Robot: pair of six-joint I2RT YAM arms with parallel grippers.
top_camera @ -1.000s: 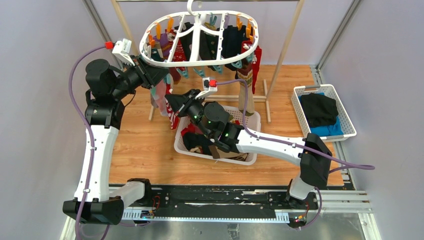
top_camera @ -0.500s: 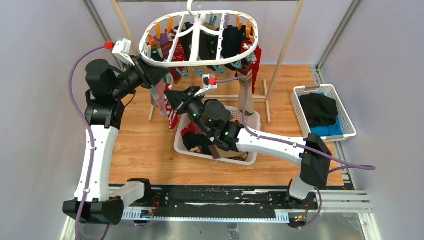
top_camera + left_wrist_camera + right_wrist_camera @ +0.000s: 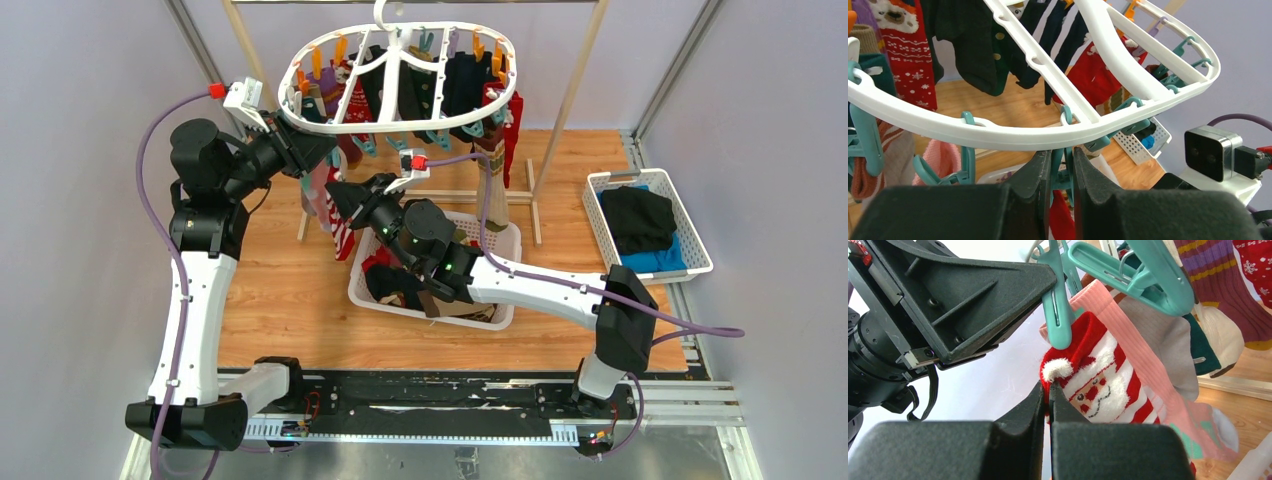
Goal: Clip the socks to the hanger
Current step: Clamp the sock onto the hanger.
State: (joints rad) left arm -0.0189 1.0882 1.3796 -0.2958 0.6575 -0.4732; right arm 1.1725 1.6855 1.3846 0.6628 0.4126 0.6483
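At the left end of the hanger [image 3: 998, 137], just under its white rim, a teal clothespin [image 3: 1058, 325] is gripped by the left fingers [image 3: 1038, 175], which are pressed onto it from both sides. Beside that clothespin, a pink sock [image 3: 1138, 355] and a grey sock [image 3: 1168, 350] are seen hanging below the same rim. In front of them a red-and-white Santa sock [image 3: 1098, 385] is held up by its cuff, just at the clothespin's lower tip. The right fingers [image 3: 1035, 410] are clamped together on the fabric. Further right along the hanger, dark socks [image 3: 465, 80] are clipped among red ones. Below its middle and right half, a white basket [image 3: 514, 250] holding more socks is set on the wooden tabletop.
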